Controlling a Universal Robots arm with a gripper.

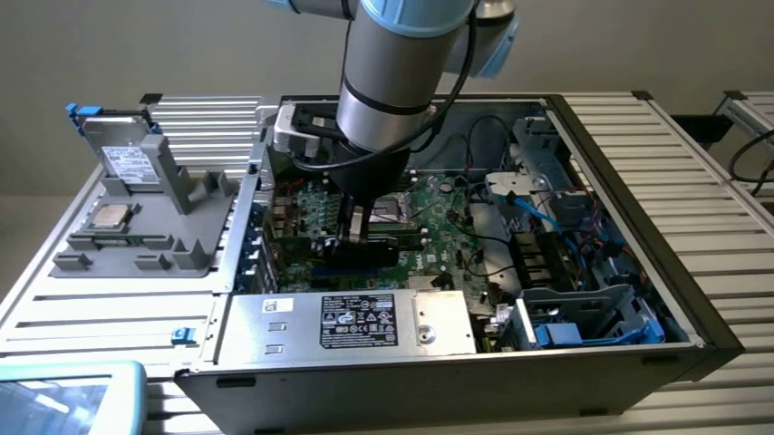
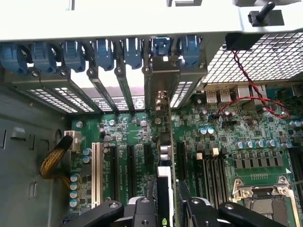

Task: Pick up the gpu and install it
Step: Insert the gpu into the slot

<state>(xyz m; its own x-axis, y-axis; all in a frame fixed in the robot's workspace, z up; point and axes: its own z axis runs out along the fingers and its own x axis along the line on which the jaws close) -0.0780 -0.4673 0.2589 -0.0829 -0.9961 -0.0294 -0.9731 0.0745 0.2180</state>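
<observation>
The gpu (image 2: 166, 142) shows edge-on in the wrist view, a thin green card with a black cooler, held upright over the motherboard (image 2: 227, 142). Its silver end bracket (image 2: 161, 80) stands against the rear slot openings of the case. My gripper (image 2: 165, 204) is shut on the card, one black finger on each face. In the exterior view my gripper (image 1: 361, 227) reaches down into the open computer case (image 1: 629, 163), with the gpu (image 1: 362, 256) as a dark block below it, close to the board. Whether the card's edge sits in a slot I cannot tell.
Black expansion slots (image 2: 130, 165) and a white one (image 2: 96, 175) lie beside the card. Blue retention clips (image 2: 102, 52) line the rear. A power supply (image 1: 351, 322) sits along the case's near side in the exterior view. At the exterior view's left, a grey holder (image 1: 181, 195) carries a silver drive (image 1: 121, 159).
</observation>
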